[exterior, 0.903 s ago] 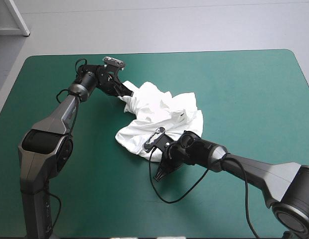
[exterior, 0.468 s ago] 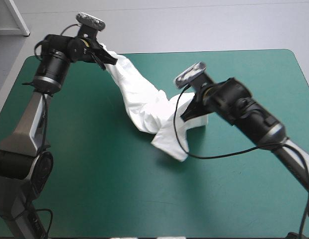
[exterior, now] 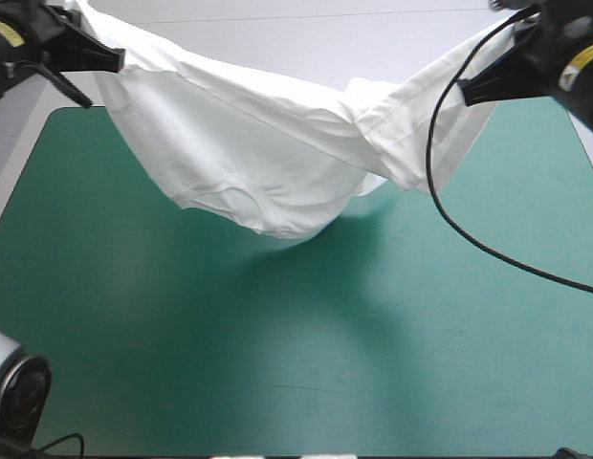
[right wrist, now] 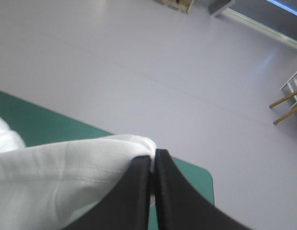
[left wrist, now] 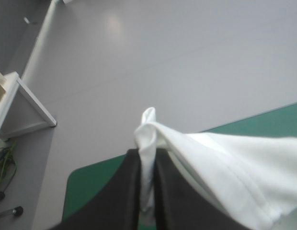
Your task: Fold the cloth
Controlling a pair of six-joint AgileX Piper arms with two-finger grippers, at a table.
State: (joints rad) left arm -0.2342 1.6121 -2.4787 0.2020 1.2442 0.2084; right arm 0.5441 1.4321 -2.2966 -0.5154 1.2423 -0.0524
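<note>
The white T-shirt (exterior: 268, 143) hangs stretched in the air between both arms, well above the teal-green table (exterior: 277, 344), sagging in the middle with a twist toward the right side. My left gripper (exterior: 113, 59) is raised high at the far left corner, shut on one end of the T-shirt. My right gripper (exterior: 469, 94) is raised at the far right, shut on the other end. In the left wrist view my left gripper (left wrist: 147, 155) pinches a bunched fold of the T-shirt (left wrist: 234, 163). My right gripper (right wrist: 153, 155) in its own view clamps an edge of the T-shirt (right wrist: 67, 177).
The shirt's shadow falls on the teal-green cover below its sagging middle. A white table leg (left wrist: 36, 103) stands on the floor beyond the table's far left corner.
Both arms have risen and spread apart. The T-shirt went from a heap on the table, to half lifted, to fully off the table and stretched between the grippers.
</note>
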